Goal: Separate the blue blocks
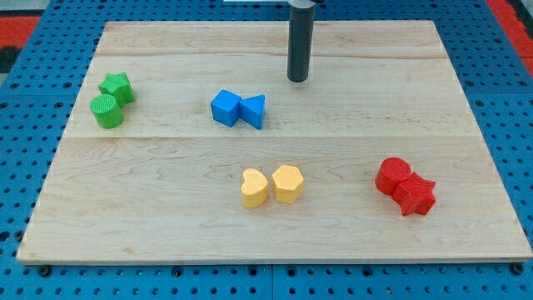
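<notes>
Two blue blocks sit touching near the board's middle: a blue cube (225,107) on the left and a blue triangle (253,110) on its right. My tip (298,80) stands on the board above and to the right of the blue triangle, apart from it by a short gap. The dark rod rises straight to the view's top edge.
A green star (117,85) and a green cylinder (107,111) touch at the left. A yellow heart (254,187) and a yellow hexagon (287,183) sit side by side at the bottom middle. A red cylinder (392,176) and a red star (415,197) touch at the lower right. The wooden board (166,225) lies on a blue pegboard.
</notes>
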Robot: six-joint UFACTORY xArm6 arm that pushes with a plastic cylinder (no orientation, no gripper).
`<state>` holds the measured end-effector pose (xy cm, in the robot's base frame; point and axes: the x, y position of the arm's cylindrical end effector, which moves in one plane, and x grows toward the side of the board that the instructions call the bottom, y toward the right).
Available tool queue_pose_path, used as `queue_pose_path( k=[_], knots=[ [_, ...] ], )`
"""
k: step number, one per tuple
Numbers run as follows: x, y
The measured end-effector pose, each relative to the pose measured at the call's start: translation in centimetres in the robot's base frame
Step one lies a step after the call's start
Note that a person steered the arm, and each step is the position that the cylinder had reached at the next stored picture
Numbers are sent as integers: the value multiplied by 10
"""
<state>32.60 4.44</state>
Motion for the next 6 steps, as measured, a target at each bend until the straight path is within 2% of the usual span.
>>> queue_pose_path(
  k=[6],
  knots=[
    [-11,14]
  ],
)
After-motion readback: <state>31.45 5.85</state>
